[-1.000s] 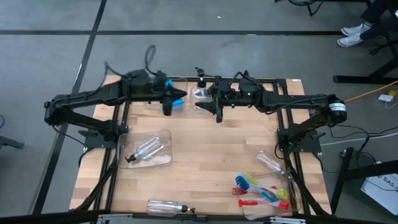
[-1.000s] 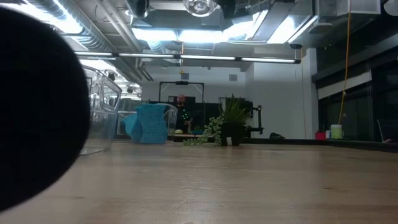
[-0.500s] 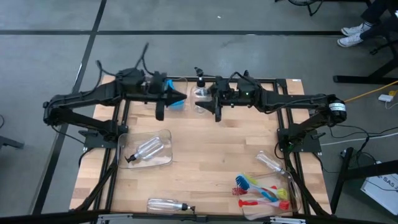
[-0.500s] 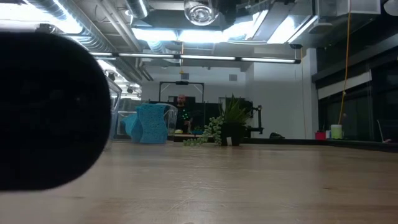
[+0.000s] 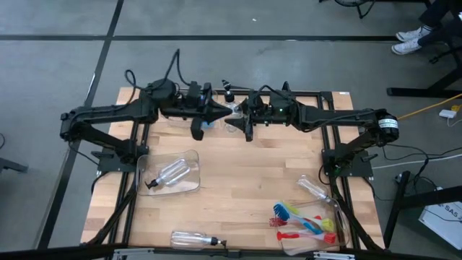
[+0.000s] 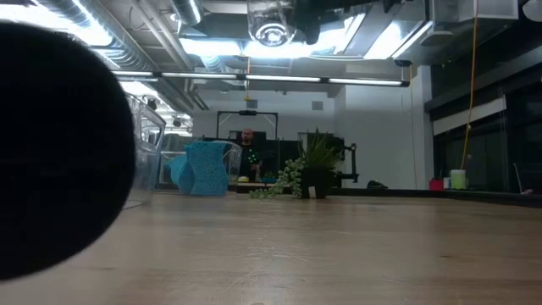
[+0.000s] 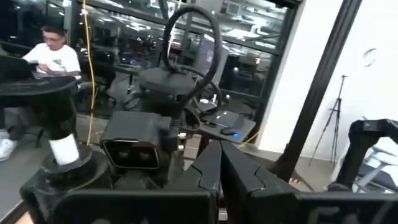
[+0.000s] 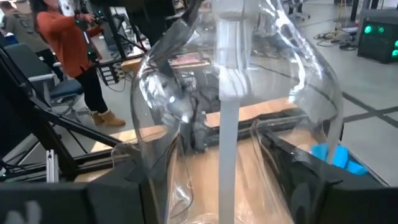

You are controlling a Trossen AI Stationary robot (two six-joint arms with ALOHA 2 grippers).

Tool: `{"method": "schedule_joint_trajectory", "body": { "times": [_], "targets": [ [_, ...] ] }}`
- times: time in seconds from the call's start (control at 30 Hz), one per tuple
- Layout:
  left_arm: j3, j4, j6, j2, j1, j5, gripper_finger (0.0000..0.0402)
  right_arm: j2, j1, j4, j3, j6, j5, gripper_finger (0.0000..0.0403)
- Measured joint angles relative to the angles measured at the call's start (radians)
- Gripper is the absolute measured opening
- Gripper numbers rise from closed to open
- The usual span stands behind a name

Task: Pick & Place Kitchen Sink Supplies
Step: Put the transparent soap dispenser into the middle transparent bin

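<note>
I have the right gripper (image 5: 232,123) pinching a clear pump bottle (image 5: 232,118) between its fingers, lifted clear of the bench near the middle of its far edge, apparently for carrying to a bin. The left gripper (image 5: 222,110) waits beside it, fingers pressed together, holding nothing. The blue sponge (image 8: 336,157) lies beneath them on the bench.

Glaring ceiling lights (image 6: 279,42), blurred dark foreground.

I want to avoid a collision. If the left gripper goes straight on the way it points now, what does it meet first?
Probably the right gripper and the clear bottle it holds; the left gripper, fingers shut, points at them from close by. Heights are hard to compare.
</note>
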Motion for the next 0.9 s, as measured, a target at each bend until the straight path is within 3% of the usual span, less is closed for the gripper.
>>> {"method": "schedule_joint_trajectory", "body": {
  "times": [0.7,0.9],
  "targets": [
    [0.021,-0.144,-0.009,-0.021,0.073,-0.099,0.0002,-0.001,0.021,0.029,0.000,-0.011,0.007,0.0225],
    [0.020,-0.235,0.009,-0.059,0.075,-0.213,0.0002,-0.001,0.022,0.051,0.000,-0.020,-0.021,0.0225]
  ]
}}
